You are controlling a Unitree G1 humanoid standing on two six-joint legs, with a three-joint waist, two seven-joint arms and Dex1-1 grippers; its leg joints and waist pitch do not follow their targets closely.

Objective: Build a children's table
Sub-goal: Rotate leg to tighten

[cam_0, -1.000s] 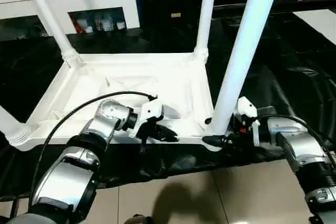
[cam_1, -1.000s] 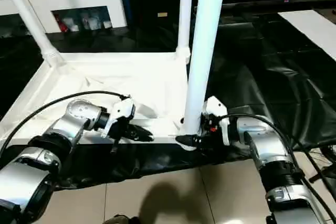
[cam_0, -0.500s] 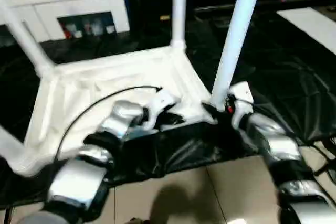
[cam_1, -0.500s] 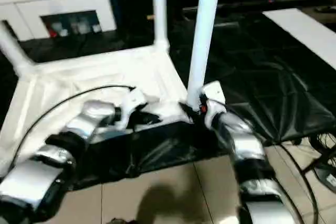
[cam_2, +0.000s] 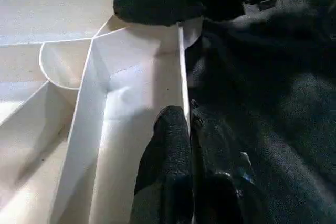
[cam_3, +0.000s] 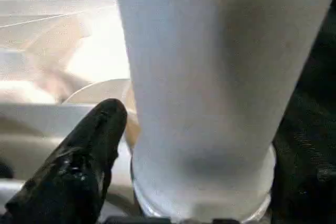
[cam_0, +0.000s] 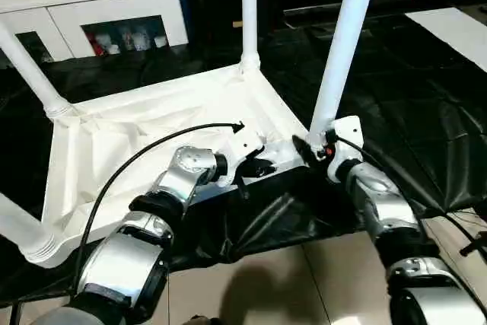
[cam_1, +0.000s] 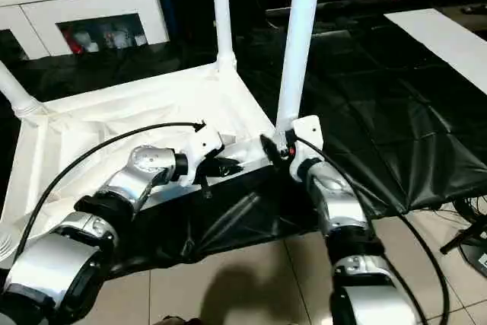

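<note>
White plastic tabletop (cam_0: 152, 123) lies upside down on black sheeting | you see four legs standing in its corner sockets | left gripper (cam_0: 260, 167) shut, holding near rim | right gripper (cam_0: 310, 148) wide around near-right leg (cam_0: 342, 43); grip uncertain | left: flip upright.

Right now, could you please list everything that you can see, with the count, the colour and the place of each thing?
tabletop: one, white, upside down on the black sheet, ribbed underside facing up.
legs: four, white, standing up from the tabletop's corner sockets.
black sheet: one, black, spread on a work table under the tabletop.
cabinet: one, white, behind the tabletop, small things on its top and shelf.
flat board: one, white, lying on the sheet at the far right.
floor tiles: beige, nearest the robot.
left gripper: one, black fingers shut, at the tabletop's near rim.
right gripper: one, black fingers either side of the near right leg's base.
</note>
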